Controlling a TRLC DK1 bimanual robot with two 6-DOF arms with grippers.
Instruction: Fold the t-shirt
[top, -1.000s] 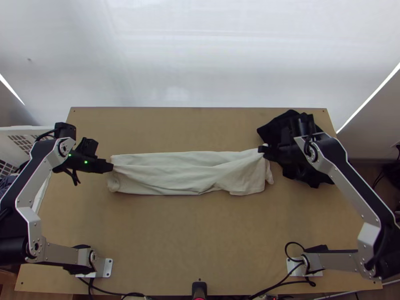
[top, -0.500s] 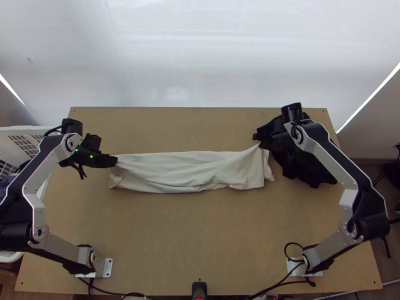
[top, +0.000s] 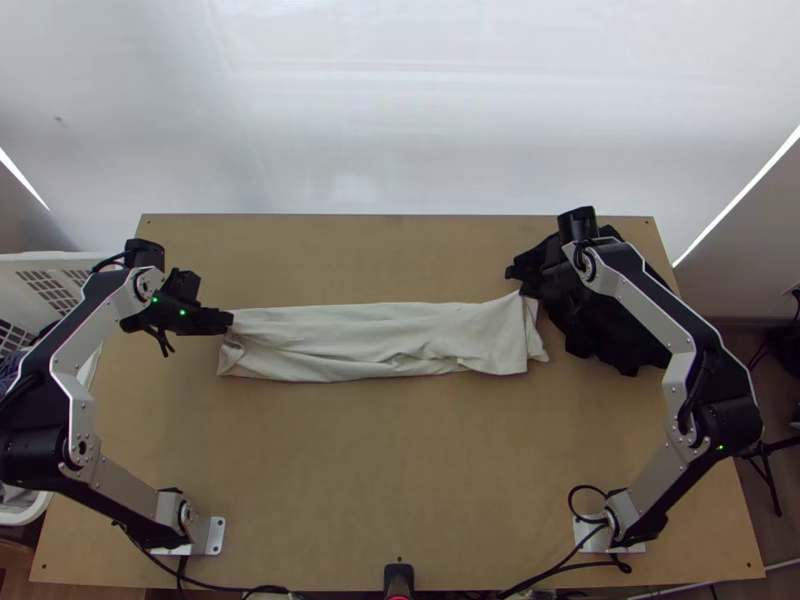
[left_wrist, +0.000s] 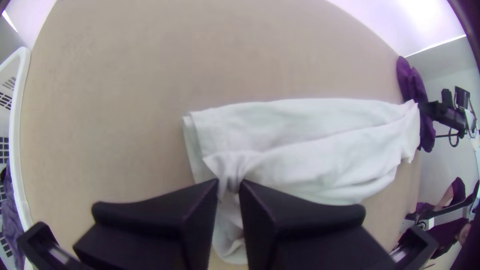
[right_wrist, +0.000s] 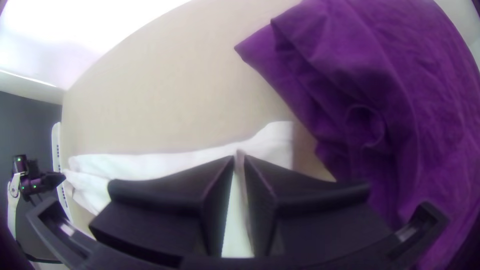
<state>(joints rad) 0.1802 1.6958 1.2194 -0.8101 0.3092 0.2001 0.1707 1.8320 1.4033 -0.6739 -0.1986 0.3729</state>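
White t-shirt (top: 380, 342) lies as a long strip mid-surface (top: 400, 450). Left claw (left_wrist: 229, 185) and right claw (right_wrist: 239, 156), nearly closed, pinch its end corners; both have shifted farside, near edge following, likely finishing a lengthwise fold.

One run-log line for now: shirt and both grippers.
t-shirt: long narrow strip, creased | left gripper: clamped on one end | right gripper: clamped on other end
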